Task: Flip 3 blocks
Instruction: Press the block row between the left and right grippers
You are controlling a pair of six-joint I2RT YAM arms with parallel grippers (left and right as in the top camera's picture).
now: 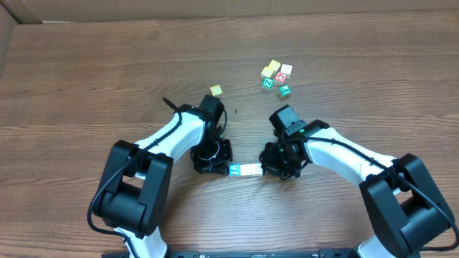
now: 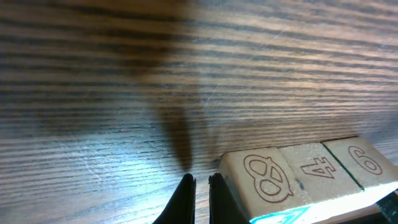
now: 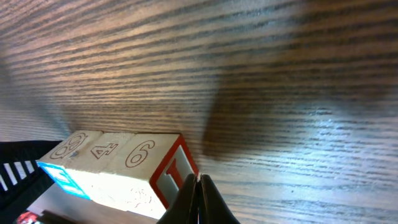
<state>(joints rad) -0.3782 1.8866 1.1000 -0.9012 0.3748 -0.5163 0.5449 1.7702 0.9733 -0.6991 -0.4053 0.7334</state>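
Observation:
The three blocks lie end to end in a short row on the wood table, between my two grippers. From above, the left one shows a blue-framed face [image 1: 234,169], with the whitish one [image 1: 247,170] and the cream one [image 1: 256,170] beside it. Their side faces read 8 [image 2: 267,180], 4 [image 2: 314,165] and 6 [image 2: 364,162]. My left gripper [image 2: 200,186] is shut with nothing in it, its tips low at the 8 block's end. My right gripper [image 3: 199,185] is shut and empty, tips against the red-framed end face [image 3: 177,171] of the 6 block [image 3: 142,155].
A lone bright yellow cube [image 1: 216,91] sits behind the left arm. A tight group of yellow, green, red and white cubes [image 1: 276,77] lies at the back right. Both arms angle inward towards the row near the table's front.

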